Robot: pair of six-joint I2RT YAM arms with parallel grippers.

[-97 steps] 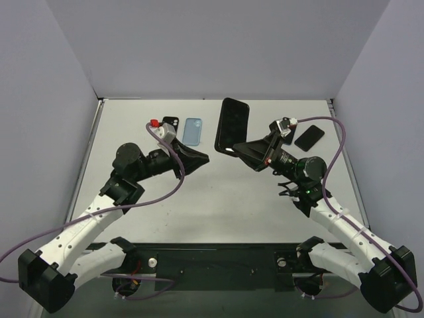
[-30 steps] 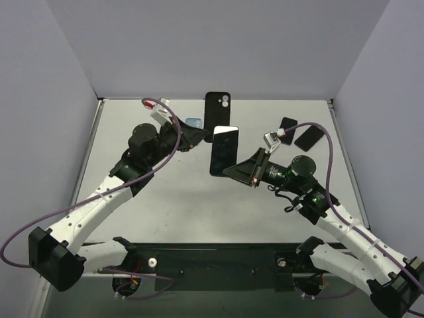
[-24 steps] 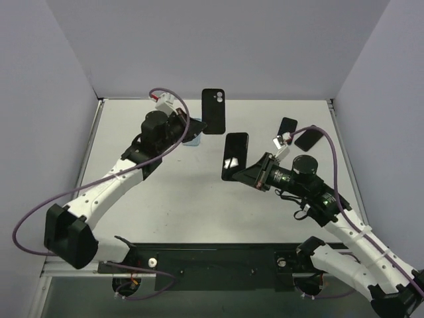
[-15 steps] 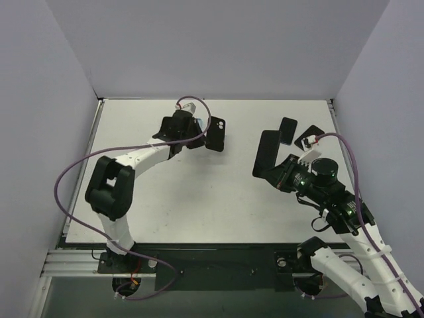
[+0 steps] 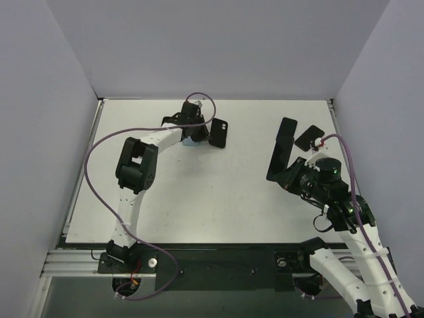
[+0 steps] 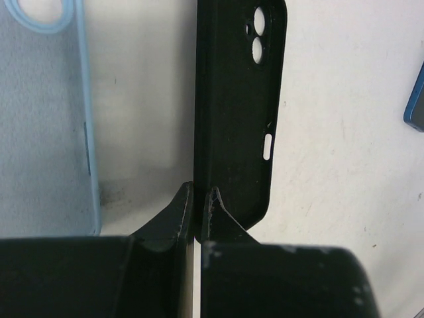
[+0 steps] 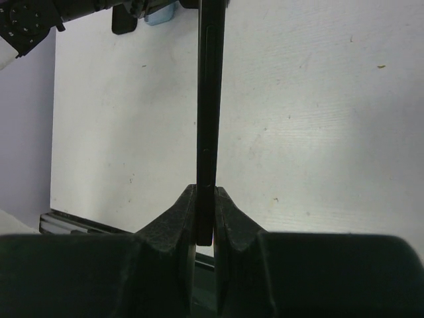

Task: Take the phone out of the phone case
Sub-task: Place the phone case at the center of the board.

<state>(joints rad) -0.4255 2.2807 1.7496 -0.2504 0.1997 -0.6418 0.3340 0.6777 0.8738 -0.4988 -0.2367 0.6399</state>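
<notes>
While the top view looks down, the left arm [image 5: 142, 149] reaches to the far side of the table [image 5: 199, 199], with the left gripper [image 5: 206, 132] clenched on the edge of the black case [image 5: 219, 134]. The black case is empty, its camera holes open, and sits just beside a blue case [image 5: 192, 140] lying flat. On the right side the right gripper [image 5: 279, 175] grasps the phone [image 5: 283, 149] by its lower end. The phone stands up off the table, well apart from the black case. A second phone [image 5: 309, 138] lies flat behind it near the far right corner.

Left wrist: fingers [image 6: 173, 222] pinch the black case rim, jaws nearly together. The case stretches away edge-first, two lens holes at its far end. Blue case is to the left on the table. Cannot tell if the black case touches the table.

Right wrist: both fingers clamp the phone edge-on, a thin dark strip up the middle. Left arm, black case and blue case are at top left, far off.
</notes>
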